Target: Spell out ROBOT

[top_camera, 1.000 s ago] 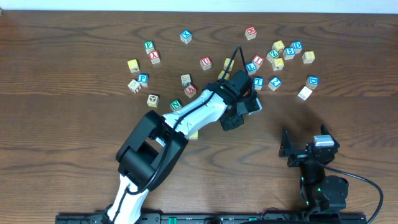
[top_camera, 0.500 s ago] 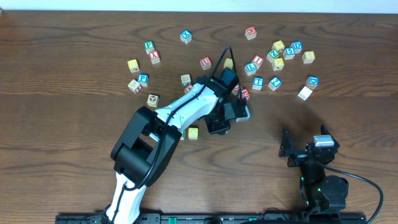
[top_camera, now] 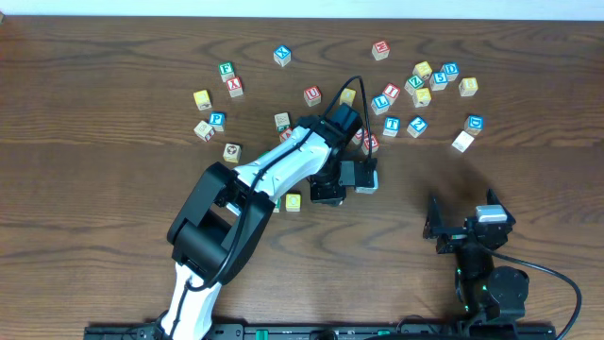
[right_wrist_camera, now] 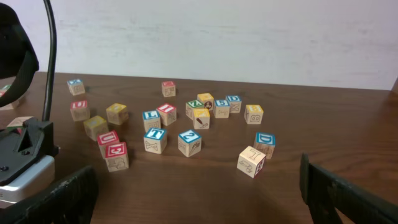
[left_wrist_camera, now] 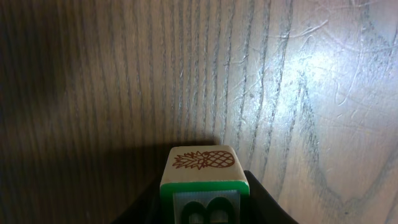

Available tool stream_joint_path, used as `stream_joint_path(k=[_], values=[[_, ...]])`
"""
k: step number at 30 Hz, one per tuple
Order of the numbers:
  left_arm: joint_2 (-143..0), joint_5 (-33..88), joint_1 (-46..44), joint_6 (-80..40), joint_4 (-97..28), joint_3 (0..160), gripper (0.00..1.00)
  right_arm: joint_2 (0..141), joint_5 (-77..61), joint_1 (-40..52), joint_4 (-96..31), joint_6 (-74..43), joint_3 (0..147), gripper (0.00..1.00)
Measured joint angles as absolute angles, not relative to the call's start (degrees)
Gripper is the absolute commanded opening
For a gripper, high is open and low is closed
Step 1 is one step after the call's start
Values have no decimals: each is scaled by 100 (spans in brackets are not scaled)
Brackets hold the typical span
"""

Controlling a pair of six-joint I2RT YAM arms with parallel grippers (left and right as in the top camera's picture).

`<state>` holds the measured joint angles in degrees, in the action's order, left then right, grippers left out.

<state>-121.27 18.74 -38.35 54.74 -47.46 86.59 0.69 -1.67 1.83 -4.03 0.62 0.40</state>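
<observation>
My left gripper (top_camera: 345, 181) is shut on a wooden block with a green-framed letter B and a pineapple drawing (left_wrist_camera: 204, 167), held low over bare wood in front of the block cluster. In the left wrist view the jaws (left_wrist_camera: 205, 208) flank the block on both sides. My right gripper (top_camera: 467, 227) is open and empty at the front right; its fingers frame the right wrist view (right_wrist_camera: 199, 199). Several letter blocks lie scattered at the back, among them a blue T block (top_camera: 392, 125), which also shows in the right wrist view (right_wrist_camera: 155, 139).
A yellow-green block (top_camera: 293, 201) lies just left of the left arm's wrist. Two red blocks (top_camera: 369, 143) sit close behind the left gripper. A tilted block (top_camera: 462, 141) lies at the right. A looser group (top_camera: 217, 119) lies at the back left.
My left gripper has moved left and toward the front, away from the block cluster, carrying the B block. The right arm has not moved.
</observation>
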Motion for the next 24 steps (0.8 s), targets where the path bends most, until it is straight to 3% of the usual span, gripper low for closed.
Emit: stream_joint_path(k=[1,3,4,6,11,14,18,24], values=[[-12127,1874,-3835,5500,-4744,8659,8,69,-167,183,-403,62,40,99],[-12127,1870,-3835,5540,-4744,8659,43,69,-167,183,-405,62,40,99],[-12127,1861,-3835,5557,-4744,8659,51,69,-167,183,-405,62,40,99],[-12127,1850,-3835,5579,-4740,8659,46,69,-167,183,-405,62,40,99],[-12127,1811,-3835,5596,-4737,8659,49,69,-167,183,-405,62,40,99],[-12127,1809,-3835,5599,-4737,8659,73,69,-167,183,-403,62,40,99],[-12127,1804,-3835,5618,-4737,8659,80,69,-167,183,-405,62,40,99],[-12127,1767,-3835,5640,-4737,8659,83,69,-167,183,-403,62,40,99]])
